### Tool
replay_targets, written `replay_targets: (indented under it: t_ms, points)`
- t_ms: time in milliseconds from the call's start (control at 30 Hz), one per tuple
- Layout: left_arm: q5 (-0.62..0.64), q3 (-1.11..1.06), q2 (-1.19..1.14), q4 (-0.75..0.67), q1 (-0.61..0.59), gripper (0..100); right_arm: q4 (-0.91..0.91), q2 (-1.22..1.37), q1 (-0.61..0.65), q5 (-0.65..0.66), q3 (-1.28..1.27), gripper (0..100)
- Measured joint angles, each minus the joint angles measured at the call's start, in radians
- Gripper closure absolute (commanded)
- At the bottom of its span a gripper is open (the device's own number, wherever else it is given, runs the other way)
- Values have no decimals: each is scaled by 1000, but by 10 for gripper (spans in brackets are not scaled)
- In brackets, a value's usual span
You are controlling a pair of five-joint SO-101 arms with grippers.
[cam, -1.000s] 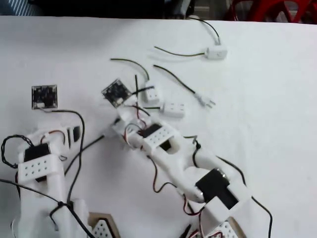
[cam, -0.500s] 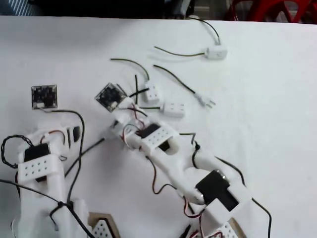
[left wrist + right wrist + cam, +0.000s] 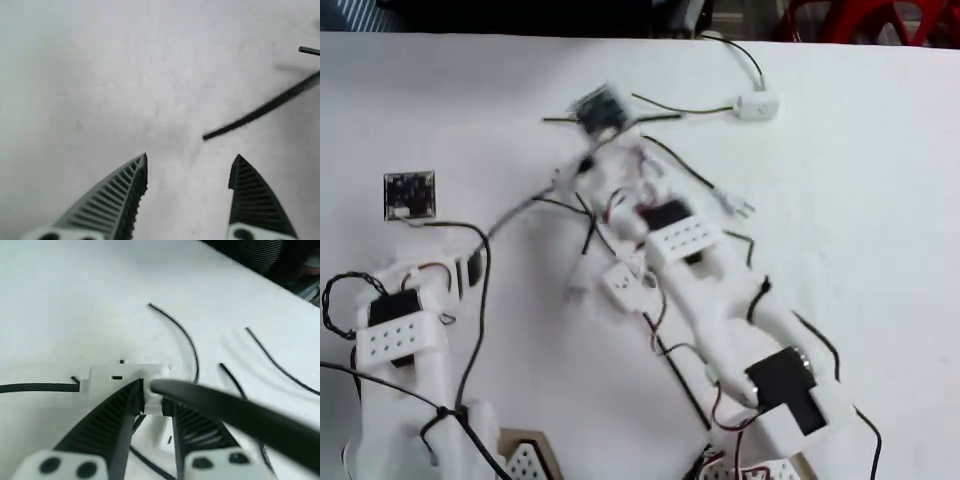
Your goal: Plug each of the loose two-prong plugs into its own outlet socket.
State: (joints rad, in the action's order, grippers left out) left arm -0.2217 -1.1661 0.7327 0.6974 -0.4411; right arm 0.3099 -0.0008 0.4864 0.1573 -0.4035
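Note:
My right gripper (image 3: 152, 390) is shut on a small white plug just above the table, and a black cable (image 3: 235, 412) crosses close in front of it. In the high view this gripper (image 3: 620, 155) is at the middle back, blurred, beside a dark patterned square (image 3: 598, 105). A loose two-prong plug (image 3: 735, 205) lies to its right. A white outlet socket (image 3: 757, 106) sits at the back, and another socket (image 3: 625, 283) lies beside the right arm. My left gripper (image 3: 187, 175) is open over bare table, near a black wire end (image 3: 250, 117).
A second patterned square (image 3: 410, 195) lies at the left, ahead of the left arm (image 3: 395, 340). Thin black wires (image 3: 670, 155) trail across the middle of the table. The right side of the white table (image 3: 880, 200) is bare.
The right arm has swung toward the back of the table, and the patterned square went with it. One white socket has come into view toward the front, beside the arm. The left arm has stayed still.

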Motion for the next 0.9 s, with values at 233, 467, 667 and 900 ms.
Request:
replay_targets:
  t_ms: [233,467,667,900]
  points:
    - [0,0,0,0,0,736,-11,15,-198,-163,143,981]
    - [0,0,0,0,0,736,-37,249,-410,-270,316,981]
    - [0,0,0,0,0,736,-37,451,-519,-302,483,980]
    - [0,0,0,0,0,736,132,559,-543,-313,667,854]
